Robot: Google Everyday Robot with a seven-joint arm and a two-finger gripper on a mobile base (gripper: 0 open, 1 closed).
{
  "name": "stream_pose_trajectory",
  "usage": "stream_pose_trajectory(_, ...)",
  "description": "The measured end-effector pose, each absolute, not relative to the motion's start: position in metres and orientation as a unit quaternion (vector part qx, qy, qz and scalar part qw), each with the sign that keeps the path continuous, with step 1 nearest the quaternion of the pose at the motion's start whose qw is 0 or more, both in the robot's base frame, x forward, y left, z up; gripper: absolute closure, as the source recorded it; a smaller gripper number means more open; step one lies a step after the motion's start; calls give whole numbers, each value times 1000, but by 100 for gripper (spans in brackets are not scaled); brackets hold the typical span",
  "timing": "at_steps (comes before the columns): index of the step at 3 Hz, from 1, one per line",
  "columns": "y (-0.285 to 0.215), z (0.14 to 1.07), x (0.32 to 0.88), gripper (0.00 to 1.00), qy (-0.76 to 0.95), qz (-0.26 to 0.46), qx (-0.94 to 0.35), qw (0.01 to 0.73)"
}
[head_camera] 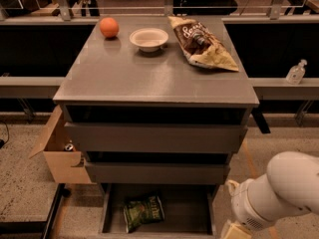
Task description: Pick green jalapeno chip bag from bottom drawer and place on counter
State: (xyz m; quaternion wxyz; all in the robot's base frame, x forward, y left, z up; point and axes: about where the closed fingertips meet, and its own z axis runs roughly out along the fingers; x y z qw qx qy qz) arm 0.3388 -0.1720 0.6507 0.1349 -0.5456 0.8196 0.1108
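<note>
Only the top of the pale cream gripper (235,231) shows at the near right, beside the open grey metal bottom drawer (187,208); open or closed, I cannot tell. The small crinkled green jalapeno chip bag (143,212) lies on the drawer's dark floor, toward the left. The smooth grey counter (149,78) is above.

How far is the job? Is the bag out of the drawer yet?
Done: the bottom drawer stands open. In hand: only the approach; the end effector is low, right of the drawer, apart from the bag lying inside. Left: grasp, lift, place on the counter.
</note>
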Motion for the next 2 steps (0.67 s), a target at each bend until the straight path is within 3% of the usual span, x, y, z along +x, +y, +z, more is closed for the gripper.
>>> stream_pose_trajectory(1, -157, 584, 332, 0, 832, 133, -520, 139)
stream_pose_trajectory(2, -155, 574, 350, 0, 836, 120, -507, 171)
